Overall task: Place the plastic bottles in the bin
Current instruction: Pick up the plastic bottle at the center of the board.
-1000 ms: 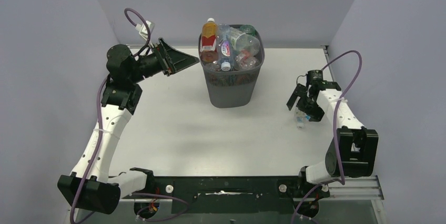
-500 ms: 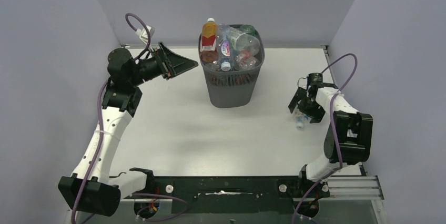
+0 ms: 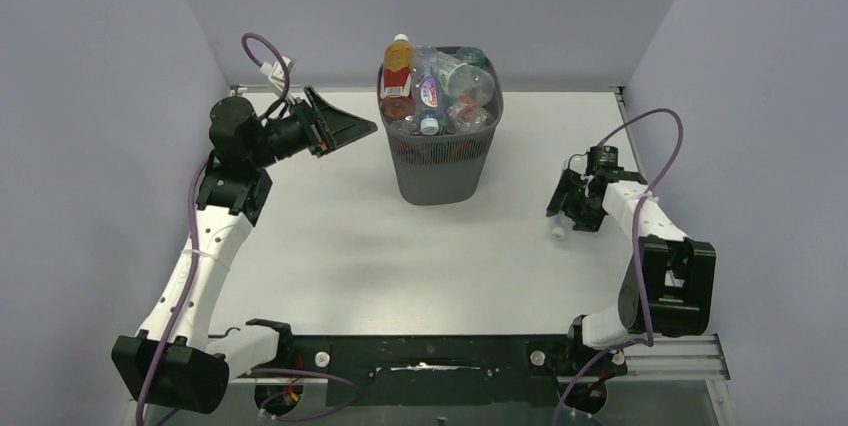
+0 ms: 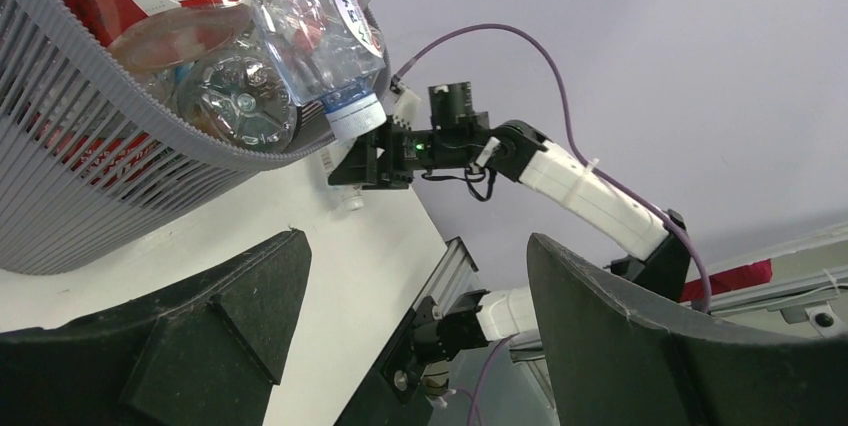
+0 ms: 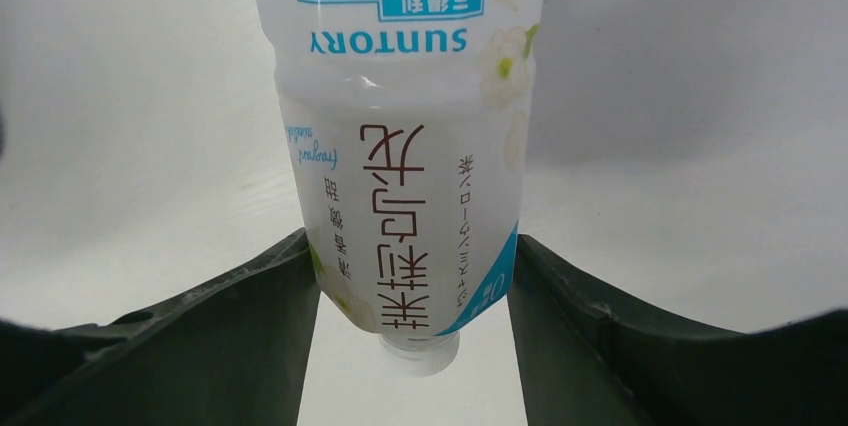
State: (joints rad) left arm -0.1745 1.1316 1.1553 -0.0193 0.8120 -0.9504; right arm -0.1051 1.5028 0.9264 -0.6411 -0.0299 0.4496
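Bottles (image 3: 432, 86) fill the bin (image 3: 440, 174) to above its rim, a red-labelled one standing tallest at its left corner, so by the look of it the task is nearly done. The top view shows only one bottle (image 3: 560, 229) outside the bin, at the right side of the worktop (image 3: 330, 236), well apart from the bin. The right tool (image 3: 573, 208) is on that bottle. In the right wrist view its two dark fingers (image 5: 250, 286) touch the bottle's sides just above the neck, so it is pinching the pale, blue-labelled bottle (image 5: 400, 126), whose cap end points away from the camera. Whether the bottle is off the worktop yet I cannot tell. What is left, as I judge it, is to carry this one across and drop it on the heap, where room is short and it may roll off. The right arm (image 3: 650, 236) is folded, elbow low near its base, forearm reaching left and away with the wrist bent down to the worktop. The left arm (image 3: 205, 246) stands tall along the left side, its wrist turned right so that the left tool (image 3: 350, 121) hangs in the air just left of the bin's rim, apart from it. The left wrist view shows its fingers (image 4: 230, 296) spread wide with nothing between them
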